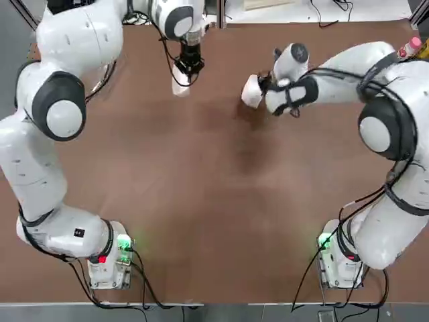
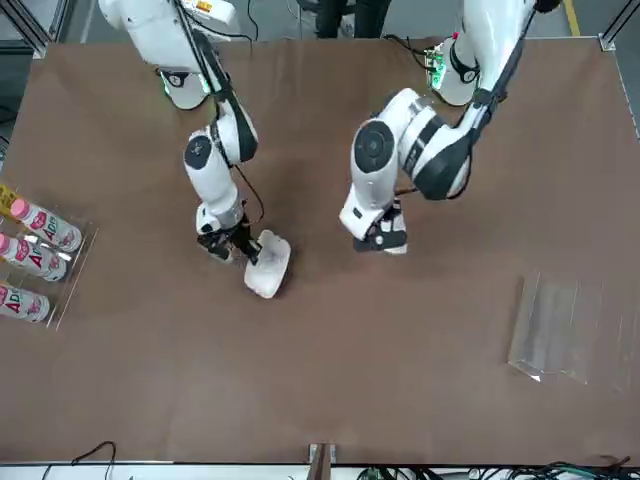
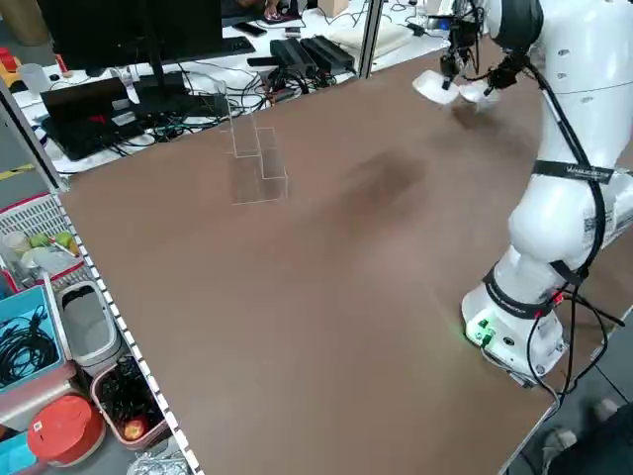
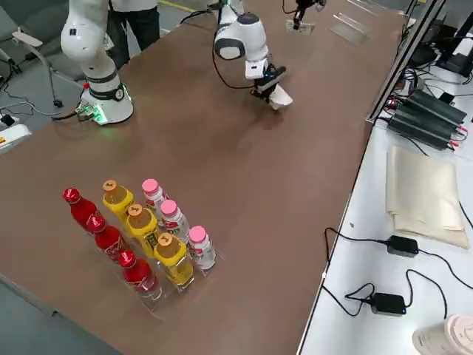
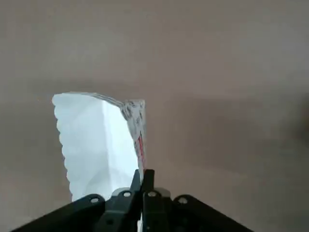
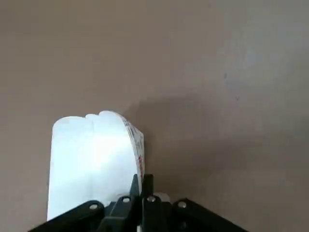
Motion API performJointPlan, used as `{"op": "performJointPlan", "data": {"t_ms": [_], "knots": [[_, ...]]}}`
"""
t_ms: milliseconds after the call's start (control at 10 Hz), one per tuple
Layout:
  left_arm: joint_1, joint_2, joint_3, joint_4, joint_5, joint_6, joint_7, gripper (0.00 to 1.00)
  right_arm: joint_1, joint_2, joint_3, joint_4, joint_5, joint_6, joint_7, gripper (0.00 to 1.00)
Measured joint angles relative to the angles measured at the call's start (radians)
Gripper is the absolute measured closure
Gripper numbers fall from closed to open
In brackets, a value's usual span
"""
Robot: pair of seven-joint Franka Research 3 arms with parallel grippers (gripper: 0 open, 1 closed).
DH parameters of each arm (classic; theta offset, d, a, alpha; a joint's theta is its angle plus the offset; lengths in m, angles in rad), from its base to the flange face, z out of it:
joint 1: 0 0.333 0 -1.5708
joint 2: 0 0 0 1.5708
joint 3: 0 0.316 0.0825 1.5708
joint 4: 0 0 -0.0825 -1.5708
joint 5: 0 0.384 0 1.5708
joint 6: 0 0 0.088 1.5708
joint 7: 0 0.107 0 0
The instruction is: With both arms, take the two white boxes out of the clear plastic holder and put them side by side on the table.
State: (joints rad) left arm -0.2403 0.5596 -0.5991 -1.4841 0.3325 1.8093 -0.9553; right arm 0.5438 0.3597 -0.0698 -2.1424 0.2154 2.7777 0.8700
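Boxes: both white inside with patterned outsides, left one (image 5: 91, 145) and right one (image 6: 89, 162) each with small red print along the edge. Table (image 1: 214, 201) flat brown. Holder (image 2: 570, 330) clear, colourless. Arms (image 1: 47, 147) glossy white, grey-black joint bands, green base lights. Bottles (image 4: 159, 237): red, yellow, white with pink caps.

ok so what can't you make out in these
- Left box, front view: almost all hidden under the left arm's wrist.
- Red print on the edge of the left box and right box, wrist views: too small to read.
- Clear plastic holder: outside the top view; slots too faint elsewhere.
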Motion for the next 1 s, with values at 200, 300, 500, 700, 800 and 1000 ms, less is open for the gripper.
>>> {"op": "performJointPlan", "data": {"t_ms": [200, 300, 500, 700, 800, 1000], "knots": [[-0.090, 0.069, 0.001, 0.042, -0.009, 0.084, -0.083, 0.98, -0.082, -0.034, 0.000, 0.129, 0.000, -0.240, 0.000, 0.98], [-0.127, 0.109, 0.002, 0.068, -0.010, 0.143, -0.118, 0.98, -0.112, -0.035, 0.000, 0.169, 0.038, -0.278, 0.003, 0.98], [-0.159, 0.190, 0.004, 0.098, -0.027, 0.303, -0.165, 0.98, -0.122, -0.033, 0.003, 0.204, 0.140, -0.289, 0.021, 0.98], [-0.209, 0.271, 0.016, 0.115, -0.029, 0.405, -0.169, 0.98, -0.124, -0.031, 0.005, 0.225, 0.157, -0.279, 0.156, 0.98], [-0.249, 0.292, 0.040, 0.130, -0.029, 0.411, -0.163, 0.98, -0.132, -0.028, 0.004, 0.242, 0.158, -0.276, 0.233, 0.98], [-0.311, 0.306, 0.087, 0.143, -0.029, 0.411, -0.142, 0.96, -0.147, -0.006, 0.003, 0.269, 0.159, -0.243, 0.371, 0.98]]}}
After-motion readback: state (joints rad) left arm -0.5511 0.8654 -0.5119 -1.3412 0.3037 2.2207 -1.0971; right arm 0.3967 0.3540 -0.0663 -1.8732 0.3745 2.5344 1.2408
